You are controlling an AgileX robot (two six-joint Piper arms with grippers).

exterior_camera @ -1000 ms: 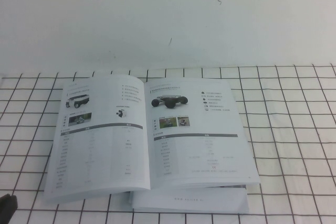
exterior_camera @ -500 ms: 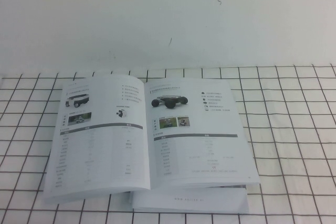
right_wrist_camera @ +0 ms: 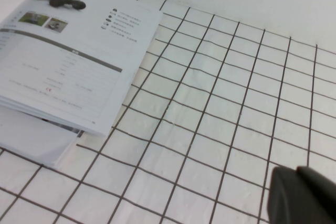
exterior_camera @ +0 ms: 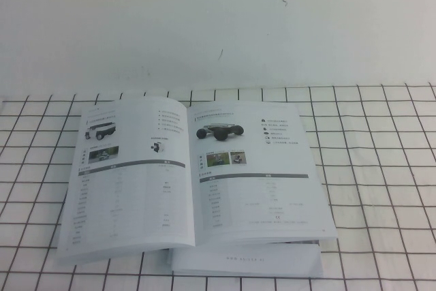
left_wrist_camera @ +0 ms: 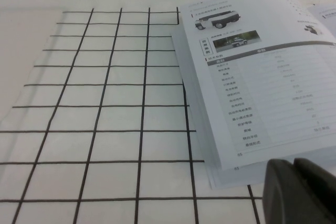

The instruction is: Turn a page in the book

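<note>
The book (exterior_camera: 245, 261) lies open on the gridded table. The page (exterior_camera: 129, 182) lies flat as the left leaf, showing a small pale vehicle and a greenish photo; it also shows in the left wrist view (left_wrist_camera: 273, 77). The right leaf (exterior_camera: 259, 175) shows a low black rounded vehicle and also appears in the right wrist view (right_wrist_camera: 68, 61). My left gripper (left_wrist_camera: 293, 165) is shut and empty, just off the page's near left corner. My right gripper (right_wrist_camera: 295, 174) is shut and empty over the bare grid to the right of the book. Neither gripper shows in the high view.
A white cloth with a black grid (exterior_camera: 381, 168) covers the table. A plain white wall (exterior_camera: 218, 25) rises behind it. Bare grid lies left of the book (left_wrist_camera: 105, 108) and right of it (right_wrist_camera: 236, 103).
The dark tip of my left gripper, seen at the high view's lower left corner a second ago, has left that view. The book and page lie as before.
</note>
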